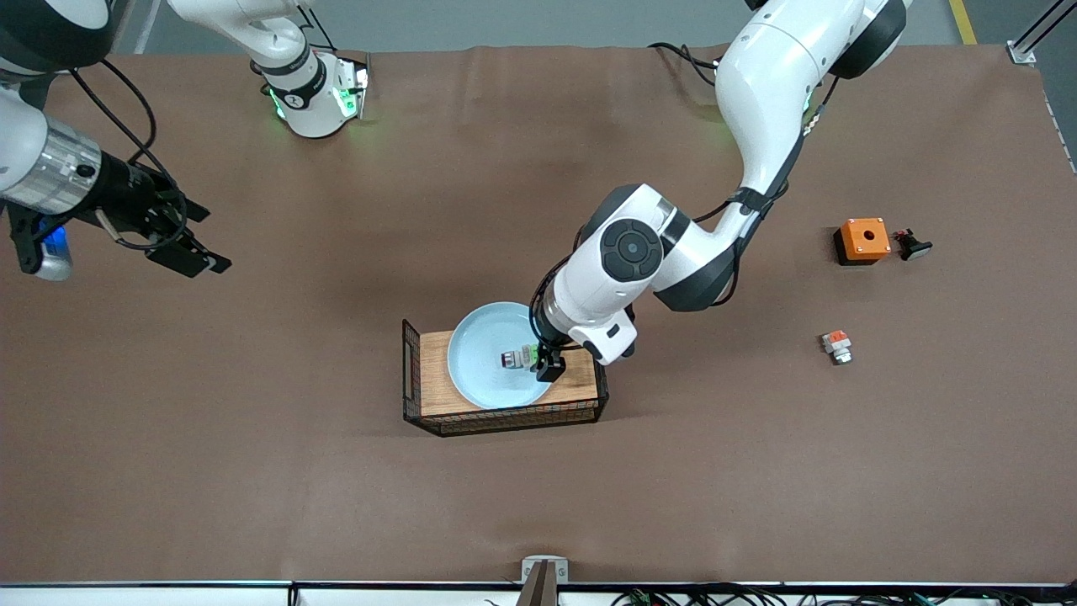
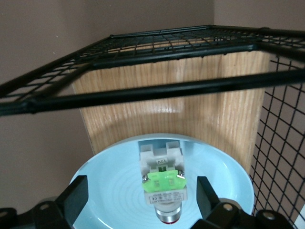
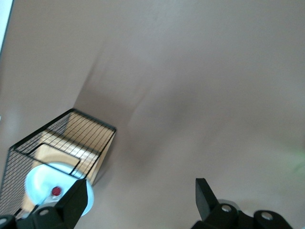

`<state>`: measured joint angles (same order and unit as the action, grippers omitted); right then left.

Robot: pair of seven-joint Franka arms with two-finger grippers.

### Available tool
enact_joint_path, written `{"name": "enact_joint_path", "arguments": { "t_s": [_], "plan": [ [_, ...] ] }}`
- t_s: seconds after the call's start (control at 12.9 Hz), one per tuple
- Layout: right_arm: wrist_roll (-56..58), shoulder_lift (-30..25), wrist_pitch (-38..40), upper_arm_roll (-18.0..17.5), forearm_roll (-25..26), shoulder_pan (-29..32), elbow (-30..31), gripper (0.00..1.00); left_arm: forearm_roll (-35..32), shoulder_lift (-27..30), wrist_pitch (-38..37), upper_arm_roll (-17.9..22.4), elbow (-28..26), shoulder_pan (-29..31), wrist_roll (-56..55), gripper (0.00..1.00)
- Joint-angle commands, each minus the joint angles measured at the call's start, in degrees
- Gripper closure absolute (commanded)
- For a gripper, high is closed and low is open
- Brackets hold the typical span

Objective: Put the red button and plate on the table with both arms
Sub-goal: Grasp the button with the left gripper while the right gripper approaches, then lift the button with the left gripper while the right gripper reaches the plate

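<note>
The pale blue plate [image 1: 481,362] sits on a wooden tray near the middle of the brown table [image 1: 252,471]. The red button [image 1: 517,359], white-grey with a green middle, lies on the plate. My left gripper [image 1: 543,364] is low over the plate, open. In the left wrist view its fingers [image 2: 76,195] stand on either side of the button [image 2: 162,183] without touching it, over the plate [image 2: 109,191]. My right gripper [image 1: 200,240] hangs open and empty over bare table toward the right arm's end. The right wrist view [image 3: 140,193] shows the plate [image 3: 35,183] far off.
The wooden tray [image 1: 513,402] has black wire mesh ends [image 2: 157,90]. Toward the left arm's end are an orange box with a hole [image 1: 862,239], a small black part [image 1: 913,245] beside it, and a small block with an orange top [image 1: 836,345].
</note>
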<state>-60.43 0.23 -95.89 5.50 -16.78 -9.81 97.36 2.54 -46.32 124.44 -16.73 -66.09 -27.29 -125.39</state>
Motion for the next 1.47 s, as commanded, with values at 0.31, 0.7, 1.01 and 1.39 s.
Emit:
{"name": "enact_joint_path", "arguments": {
  "t_s": [0.31, 0.7, 1.01, 1.39],
  "plan": [
    [-1.18, -0.75, -10.18, 0.21, -5.8, -3.37, 6.96, 0.0, 0.71, -2.19, 1.94, 3.02, 2.63, -2.94, -0.64, 0.0],
    [-5.47, -0.67, -18.26, 0.21, -6.25, -7.32, 10.65, 0.0, 0.71, -2.54, 2.64, 3.11, 2.81, -2.95, -0.73, 0.04],
    [-5.84, -0.67, -19.51, 0.21, -6.16, -9.43, 11.71, 0.0, 0.71, -2.63, 2.74, 3.11, 2.72, -2.95, -0.73, 0.11],
    [-10.76, 0.03, -21.8, 0.21, -5.37, -13.48, 11.71, 0.0, 0.8, -2.46, 2.74, 3.02, 2.81, -2.86, -0.9, 0.61]
  ]
}}
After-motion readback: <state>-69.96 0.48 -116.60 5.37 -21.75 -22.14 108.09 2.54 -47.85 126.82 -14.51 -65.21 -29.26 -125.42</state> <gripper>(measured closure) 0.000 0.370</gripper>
